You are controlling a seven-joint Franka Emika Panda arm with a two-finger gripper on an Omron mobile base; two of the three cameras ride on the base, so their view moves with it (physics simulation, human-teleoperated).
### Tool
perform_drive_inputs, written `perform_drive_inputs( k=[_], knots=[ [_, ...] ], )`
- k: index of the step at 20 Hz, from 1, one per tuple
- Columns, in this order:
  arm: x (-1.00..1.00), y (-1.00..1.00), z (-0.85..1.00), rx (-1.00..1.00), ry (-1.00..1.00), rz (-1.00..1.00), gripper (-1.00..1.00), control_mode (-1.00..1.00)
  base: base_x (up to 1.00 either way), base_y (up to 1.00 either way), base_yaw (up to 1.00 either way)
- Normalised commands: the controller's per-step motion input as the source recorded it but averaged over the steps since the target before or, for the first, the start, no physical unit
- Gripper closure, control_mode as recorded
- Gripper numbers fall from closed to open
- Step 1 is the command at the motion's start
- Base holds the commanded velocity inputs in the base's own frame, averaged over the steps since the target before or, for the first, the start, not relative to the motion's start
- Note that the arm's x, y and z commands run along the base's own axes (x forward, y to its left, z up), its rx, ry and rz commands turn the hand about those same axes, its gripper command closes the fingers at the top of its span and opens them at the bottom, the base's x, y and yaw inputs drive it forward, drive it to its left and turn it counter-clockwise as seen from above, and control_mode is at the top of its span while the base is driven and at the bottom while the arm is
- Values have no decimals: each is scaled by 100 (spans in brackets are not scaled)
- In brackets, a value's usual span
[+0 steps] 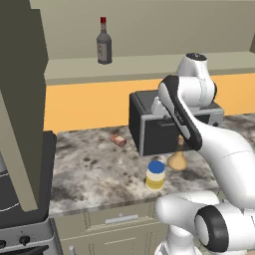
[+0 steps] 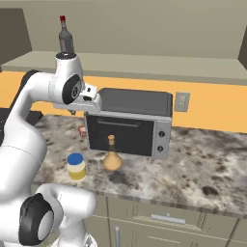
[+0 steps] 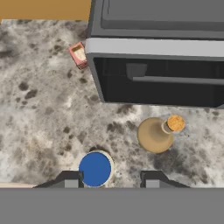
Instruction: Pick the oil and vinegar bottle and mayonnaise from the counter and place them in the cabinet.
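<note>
Gripper (image 3: 109,181) fingers stand apart in the hand view, looking straight down at the counter (image 3: 39,113), with nothing between them and nothing touched. Its left fingertip sits just beside the blue lid of the mayonnaise (image 3: 95,169), which lies below it rather than in the gap. From the right base view the hand hangs high above the worktop, level with the top of the black toaster oven (image 2: 129,121).

On the mottled stone counter the mayonnaise (image 2: 76,167) stands upright near the front edge. Just beside it, toward the oven, stands the oil and vinegar bottle (image 2: 112,155), upright, with its bulbous base on the stone and its cork-coloured top pointing up; the two are close but apart. In the left base view the flask (image 1: 178,158) is partly behind the arm's forearm, and the jar (image 1: 155,175) is in front of it. A small red and tan box (image 1: 118,140) lies flat further back, near the oven's left corner.

Behind the counter runs an orange wall strip (image 1: 89,102). Above it the beige-olive cabinet (image 2: 159,65) shelf holds a dark grey bottle with a red cap (image 1: 103,42), standing upright. Beige drawers (image 2: 164,219) with metal handles sit under the worktop, and a dark stove (image 1: 22,199) lies to the left.
</note>
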Motion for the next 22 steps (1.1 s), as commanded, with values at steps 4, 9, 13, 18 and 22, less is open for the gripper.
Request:
perform_drive_inputs(
  k=[4,9,13,18,22],
  knots=[
    [-9,0,0,0,0,0,-100,-100,0,0,0],
    [-36,0,-7,0,-2,0,-100,-100,0,0,0],
    [-39,0,-25,0,-8,0,-100,-100,0,0,0],
    [-37,0,-36,0,-7,0,-100,-100,0,0,0],
    [-22,1,-39,0,-1,0,-100,-100,0,0,0]
  ],
)
